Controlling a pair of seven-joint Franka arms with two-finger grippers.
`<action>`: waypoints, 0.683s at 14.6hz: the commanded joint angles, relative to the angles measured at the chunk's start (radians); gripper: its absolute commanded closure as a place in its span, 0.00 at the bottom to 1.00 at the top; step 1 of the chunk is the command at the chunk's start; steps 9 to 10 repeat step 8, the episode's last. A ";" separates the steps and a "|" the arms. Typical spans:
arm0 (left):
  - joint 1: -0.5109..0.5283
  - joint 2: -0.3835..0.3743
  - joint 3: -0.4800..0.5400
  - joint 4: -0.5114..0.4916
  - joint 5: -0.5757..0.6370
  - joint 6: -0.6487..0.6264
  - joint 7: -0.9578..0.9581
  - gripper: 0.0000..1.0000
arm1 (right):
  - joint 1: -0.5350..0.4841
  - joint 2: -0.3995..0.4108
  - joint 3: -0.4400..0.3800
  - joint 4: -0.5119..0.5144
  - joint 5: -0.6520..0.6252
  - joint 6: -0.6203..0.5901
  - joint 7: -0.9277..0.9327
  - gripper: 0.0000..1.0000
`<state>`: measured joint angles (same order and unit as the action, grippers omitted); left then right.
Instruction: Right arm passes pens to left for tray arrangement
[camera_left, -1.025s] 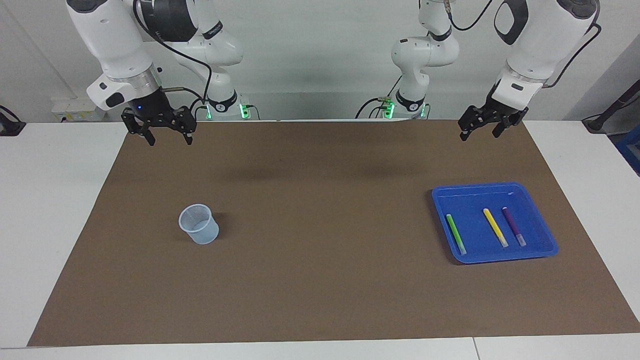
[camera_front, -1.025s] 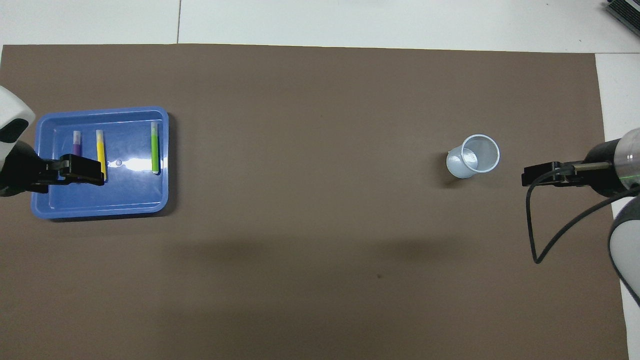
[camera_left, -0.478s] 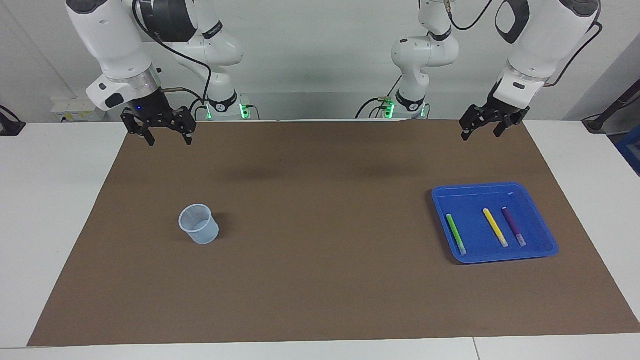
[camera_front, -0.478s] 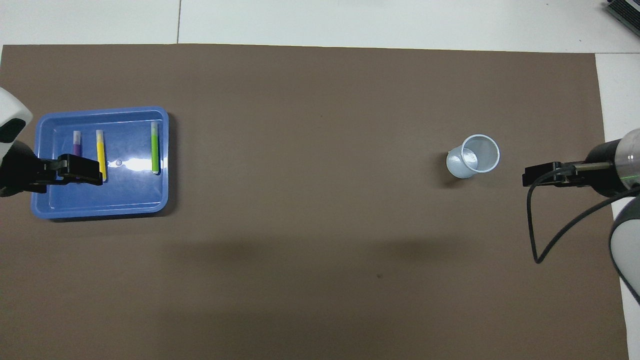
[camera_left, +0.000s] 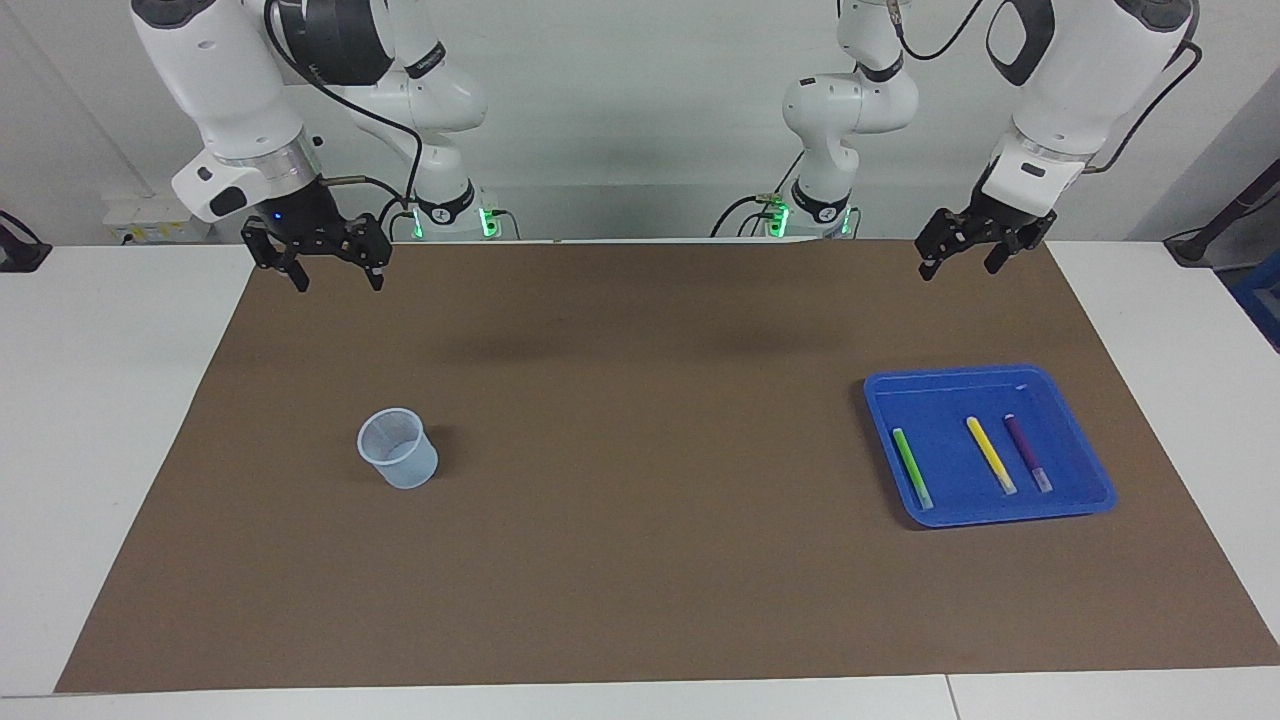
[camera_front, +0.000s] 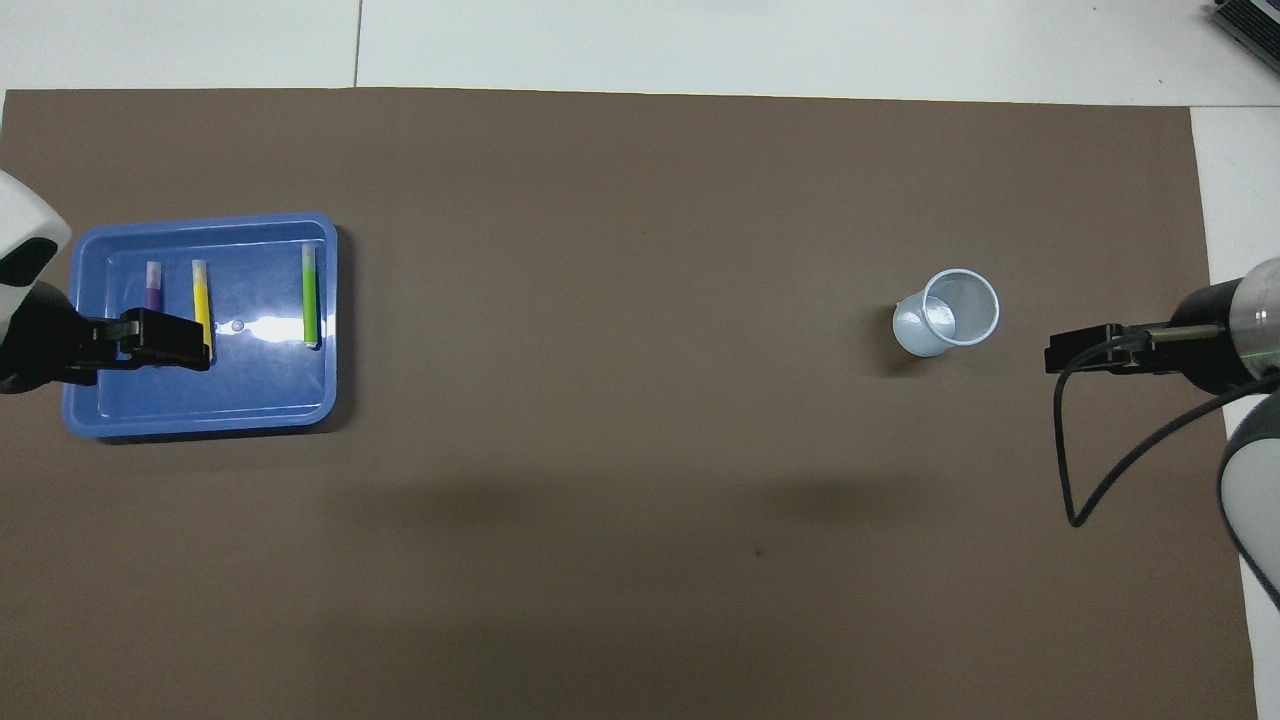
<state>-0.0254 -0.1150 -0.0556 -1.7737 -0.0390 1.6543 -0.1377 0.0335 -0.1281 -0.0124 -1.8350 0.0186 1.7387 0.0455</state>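
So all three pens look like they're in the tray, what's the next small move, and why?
Probably none beyond holding both arms parked. The green pen, yellow pen and purple pen all lie in the blue tray, the cup looks empty, and the left gripper and right gripper hang open, holding nothing.

White table (camera_left: 120, 400) covered by a brown mat (camera_left: 640, 480). On the mat: blue tray (camera_left: 1085, 440) toward the left arm's end, translucent cup (camera_left: 398, 462) toward the right arm's end, well apart, about equally far from the robots.
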 joint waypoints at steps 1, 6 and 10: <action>-0.017 -0.020 0.006 -0.009 0.027 -0.002 -0.011 0.00 | -0.012 -0.022 0.003 -0.024 -0.019 0.004 -0.013 0.00; -0.014 -0.017 0.008 -0.006 0.027 0.008 -0.003 0.00 | -0.012 -0.022 0.003 -0.026 -0.019 0.002 -0.012 0.00; -0.016 -0.017 0.008 -0.006 0.027 0.007 -0.006 0.00 | -0.009 -0.024 0.003 -0.026 -0.019 -0.002 -0.013 0.00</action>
